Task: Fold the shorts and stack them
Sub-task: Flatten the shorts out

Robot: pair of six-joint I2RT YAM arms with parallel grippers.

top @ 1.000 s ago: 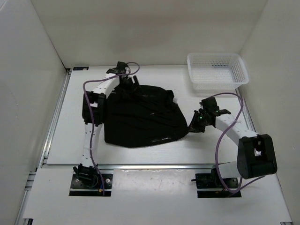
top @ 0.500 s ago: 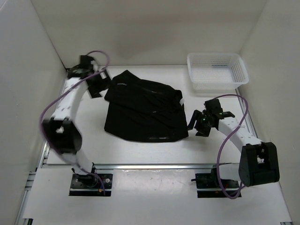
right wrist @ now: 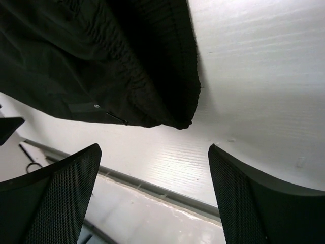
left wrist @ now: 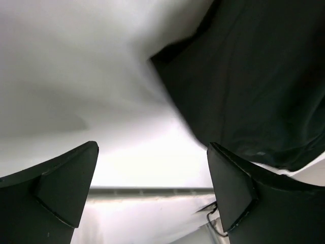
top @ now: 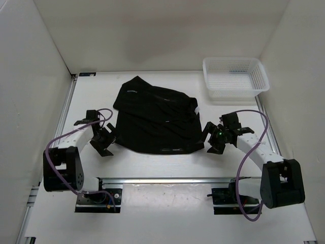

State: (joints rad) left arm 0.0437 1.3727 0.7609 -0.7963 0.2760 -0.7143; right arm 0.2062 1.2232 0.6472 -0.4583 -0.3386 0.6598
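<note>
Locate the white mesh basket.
In the top view, the white mesh basket sits in the far right corner, beyond the right gripper and right of the shorts.

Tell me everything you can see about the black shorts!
The shorts are plain matte black soft cloth, lying folded over and rumpled on the white table. A gathered, stretchy-looking waistband shows at the near right corner. The left gripper and right gripper hang open close beside them, gripping nothing.
</note>
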